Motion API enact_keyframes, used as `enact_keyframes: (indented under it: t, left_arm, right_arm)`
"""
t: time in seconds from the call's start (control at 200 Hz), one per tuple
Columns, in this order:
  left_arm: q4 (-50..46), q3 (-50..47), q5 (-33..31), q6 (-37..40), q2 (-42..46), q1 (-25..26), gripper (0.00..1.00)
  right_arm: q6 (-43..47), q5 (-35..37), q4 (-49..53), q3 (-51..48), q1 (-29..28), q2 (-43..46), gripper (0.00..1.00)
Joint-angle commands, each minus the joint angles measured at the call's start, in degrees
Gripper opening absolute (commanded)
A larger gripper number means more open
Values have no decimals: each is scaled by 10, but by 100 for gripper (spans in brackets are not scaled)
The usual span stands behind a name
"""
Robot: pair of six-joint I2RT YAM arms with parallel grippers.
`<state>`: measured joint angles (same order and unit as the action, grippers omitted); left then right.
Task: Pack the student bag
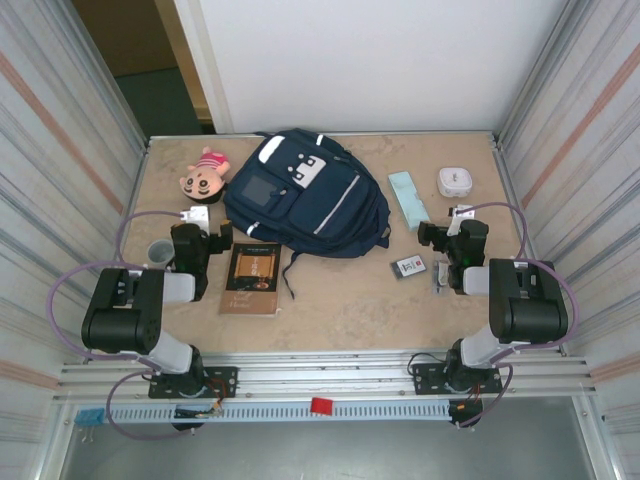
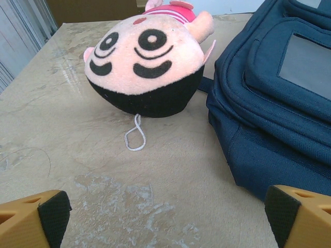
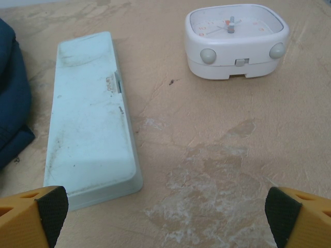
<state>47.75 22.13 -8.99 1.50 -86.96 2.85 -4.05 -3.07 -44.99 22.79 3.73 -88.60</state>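
Top external view: the student bag [image 1: 305, 195] is seen lying flat, front pockets up, beyond and between the two arms, its long axis slanted from far-left to near-right. The left gripper [image 2: 168, 209] is spread fully and nothing is held; the bag lies just ahead and to its right, with a plush toy [image 2: 147, 62] on the bag's left side, touching or nearly so. The right gripper [image 3: 166, 206] is likewise spread wide and empty; a pale pencil case [image 3: 90, 119] is found just right of the bag, and a white clock [image 3: 235, 41] further right. A book [image 1: 252, 277] lies near the bag's near-left edge. The left arm is judged the nearer to the bag.
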Motion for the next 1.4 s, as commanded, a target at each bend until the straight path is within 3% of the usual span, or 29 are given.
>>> enact_keyframes:
  t: [0.0,0.1,0.14,0.175,0.271,0.331,0.426,0.536,0.656,0.762,0.882,1.107,1.393]
  left_arm:
    - [-3,2,-4,3,5,1,98]
    - [-31,8,-22,9,23,13,95]
    - [-6,-1,-16,23,25,18,94]
    - [-12,5,-54,36,36,37,94]
    - [-181,70,-88,53,100,77,94]
    - [-284,123,-93,21,128,95,93]
    - [-435,214,-44,-53,152,119,89]
    - [-552,315,12,-145,133,147,85]
    - [-639,424,52,-198,59,161,80]
    - [-676,480,64,-220,-15,164,75]
    - [-666,491,76,-231,-72,167,74]
    - [-664,520,105,-245,-187,169,72]
    - [-658,561,102,-244,-275,174,71]
  right_arm:
    - [-12,-11,-10,6,2,3,99]
    - [-24,-3,16,15,9,23,99]
    - [-26,3,75,35,9,51,99]
    - [-25,3,141,64,9,81,99]
    - [-35,-4,347,178,7,138,99]
    - [-54,-10,489,280,1,143,99]
    - [-65,-34,671,432,-22,114,99]
    - [-71,-25,760,543,-78,76,99]
    - [-89,-29,781,598,-142,21,100]
    - [-103,-119,732,596,-171,-30,78]
    - [-142,-120,648,563,-193,-82,77]
    - [-157,-99,643,566,-219,-195,73]
    - [-235,-117,594,404,-260,-148,69]
